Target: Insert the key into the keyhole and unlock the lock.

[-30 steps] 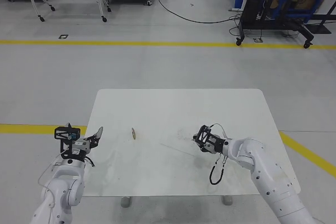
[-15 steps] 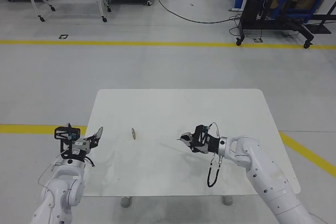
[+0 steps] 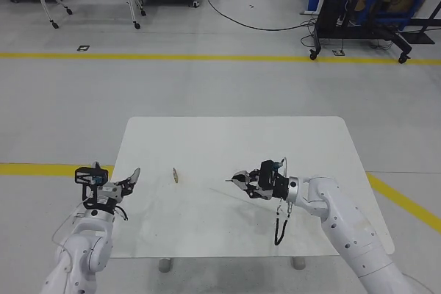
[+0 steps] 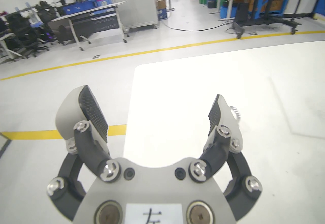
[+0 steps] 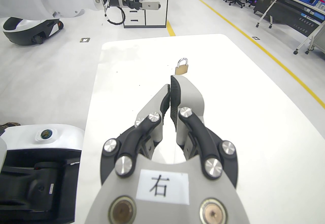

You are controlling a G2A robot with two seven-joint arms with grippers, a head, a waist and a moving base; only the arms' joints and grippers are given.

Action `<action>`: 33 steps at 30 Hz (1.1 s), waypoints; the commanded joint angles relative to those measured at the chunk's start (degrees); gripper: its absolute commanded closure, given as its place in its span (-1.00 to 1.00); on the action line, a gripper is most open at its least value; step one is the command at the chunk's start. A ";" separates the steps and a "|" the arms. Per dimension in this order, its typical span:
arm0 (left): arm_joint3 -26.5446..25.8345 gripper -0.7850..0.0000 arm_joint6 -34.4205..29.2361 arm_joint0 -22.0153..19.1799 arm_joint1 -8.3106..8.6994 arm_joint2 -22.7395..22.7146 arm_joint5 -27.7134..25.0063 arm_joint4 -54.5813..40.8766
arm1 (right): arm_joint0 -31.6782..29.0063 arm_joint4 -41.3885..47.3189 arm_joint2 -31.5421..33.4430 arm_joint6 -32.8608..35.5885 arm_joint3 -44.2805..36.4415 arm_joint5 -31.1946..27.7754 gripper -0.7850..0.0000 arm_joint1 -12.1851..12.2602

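The white table (image 3: 228,140) holds a small gold lock (image 3: 175,175). The lock sits in the left half of the table, about midway between its front and back edges. In the right wrist view the lock (image 5: 181,67) stands up with its silver loop on top and its flat face turned to the right gripper.

The right gripper (image 3: 239,178) is over the middle of the table, and its tip points at the lock. Its two fingers (image 5: 175,92) are pressed tight together. In the top view a thin little key (image 3: 228,178) sticks out of the tip toward the lock, pinched between the fingers. The key is too small to show more of it. There is a gap of bare table between the key and the lock, so they do not touch. In the right wrist view the right gripper (image 5: 171,81) is lined up with the lock, which sits just past its tip.

The left gripper (image 3: 130,178) is at the left edge of the table, on the other side of the lock. The left gripper (image 4: 152,95) is spread wide and holds nothing. The lock lies between the two grippers, a bit nearer to the left one.

A black cable (image 3: 283,228) hangs in a loop from the right arm.
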 commanded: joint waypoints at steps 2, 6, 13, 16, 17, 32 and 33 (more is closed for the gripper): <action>2.36 -1.00 -2.72 -1.97 -0.11 0.14 -11.29 -21.26 | -0.58 1.32 -0.55 -1.28 -0.51 0.33 1.00 -0.15; 3.45 -1.00 -11.85 -5.57 -0.25 3.57 -22.73 -40.48 | 0.06 5.26 -3.00 -5.31 1.27 -1.86 1.00 -0.76; 11.70 -1.00 -48.74 -16.89 0.14 11.60 -23.63 -93.75 | 3.94 11.14 -9.64 -10.31 6.06 -3.02 1.00 -2.66; 17.54 -1.00 -60.80 -22.08 0.12 13.71 -22.60 -103.23 | 5.21 14.77 -13.61 -14.45 7.67 -3.02 1.00 -3.28; 19.60 -1.00 -63.34 -23.80 0.12 14.24 -22.86 -103.46 | 5.83 15.63 -14.93 -15.44 8.80 -3.02 1.00 -3.39; 26.77 0.19 -65.95 -29.92 0.40 20.09 -32.36 -94.57 | 15.83 24.53 -30.09 -24.79 20.37 -3.02 1.00 -3.45; 26.69 0.22 -65.24 -29.88 0.49 20.38 -33.06 -93.47 | 16.33 25.20 -30.73 -25.16 20.82 -3.02 1.00 -3.49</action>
